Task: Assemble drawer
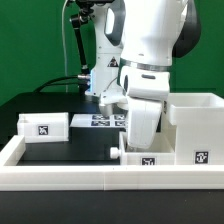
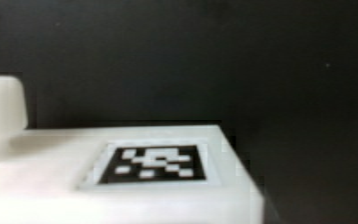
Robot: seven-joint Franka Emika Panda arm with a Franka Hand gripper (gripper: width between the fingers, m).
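Reaching down into a smooth white plastic drawer box (image 1: 130,158), square-tagged, just beside the tall cube-like drawer housing (image 1: 192,120). A second open-top box (image 1: 45,127) lies well apart on the black table (image 1: 90,148). My fingers are hidden, so I cannot tell their opening or hold.

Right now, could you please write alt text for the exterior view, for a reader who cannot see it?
A white robot arm reaches down into a small tagged white box by the front border rail, beside the tall white housing at the exterior view's right. A second small box lies on the black table at that view's left.
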